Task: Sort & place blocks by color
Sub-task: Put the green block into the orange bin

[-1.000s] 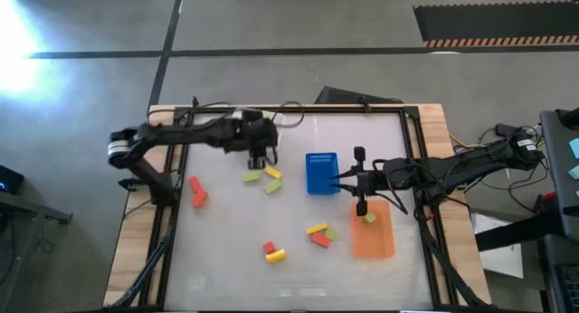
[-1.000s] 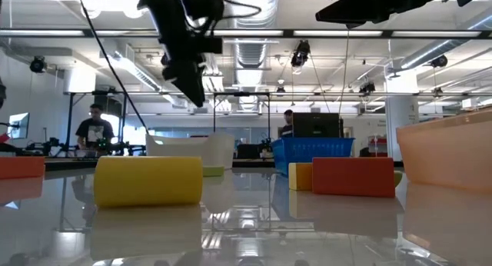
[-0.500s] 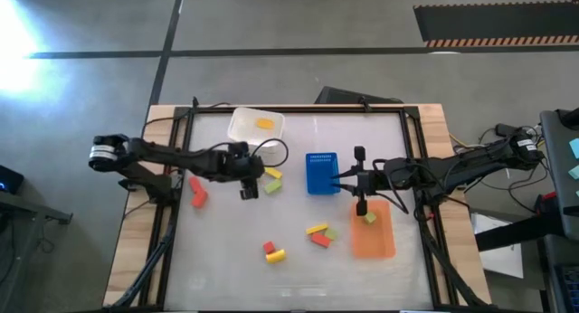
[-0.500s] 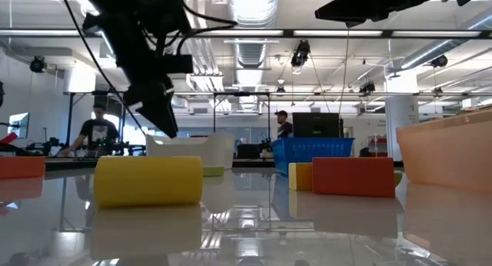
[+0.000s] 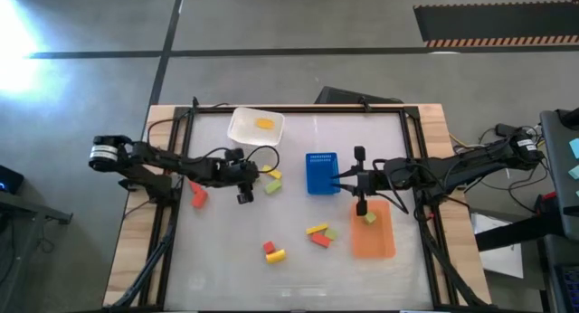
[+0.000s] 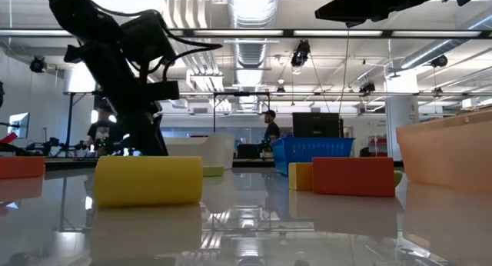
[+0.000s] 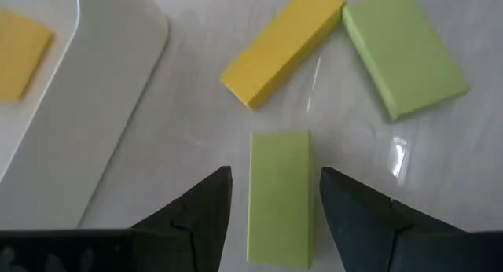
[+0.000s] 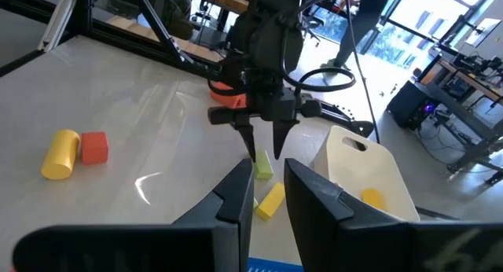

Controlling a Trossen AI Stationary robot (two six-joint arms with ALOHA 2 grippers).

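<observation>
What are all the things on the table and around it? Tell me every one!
Yellow blocks: four; one in the tub, one beside the left gripper, two mid-table.
Green blocks: four; one between the left fingers, one nearby, one mid-table, one in the orange tray.
Red blocks: seemingly four; two at left, two mid-table.
White tub: one, far side.
Blue tray: one, centre.
Orange tray: one, right.
People: two, in the room behind.
Left gripper: open, straddling a green block.
Right gripper: open, beside the blue tray.
</observation>
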